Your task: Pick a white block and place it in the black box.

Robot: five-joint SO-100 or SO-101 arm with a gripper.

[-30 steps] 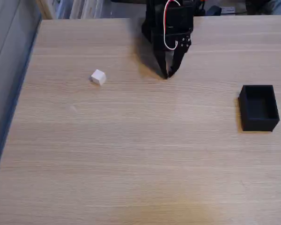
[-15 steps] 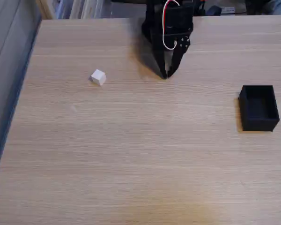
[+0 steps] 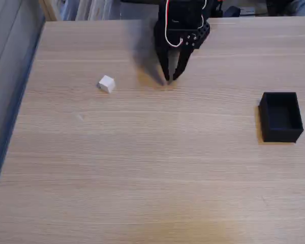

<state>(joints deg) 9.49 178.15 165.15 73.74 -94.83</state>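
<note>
A light wooden table (image 3: 142, 168) lies bare in the foreground of the fixed view. The black box (image 3: 280, 116) sits open-topped, well right of the white block (image 3: 107, 84). The block rests alone, with bare wood between it and the gripper (image 3: 169, 79), which hangs to its right, tips down and fingers together, holding nothing. Shelved items (image 3: 86, 9) line the far edge behind.

block (image 3: 107, 84) left on table (image 3: 142, 168) | tool (image 3: 169, 80) centre-back | box (image 3: 280, 117) far right
</note>
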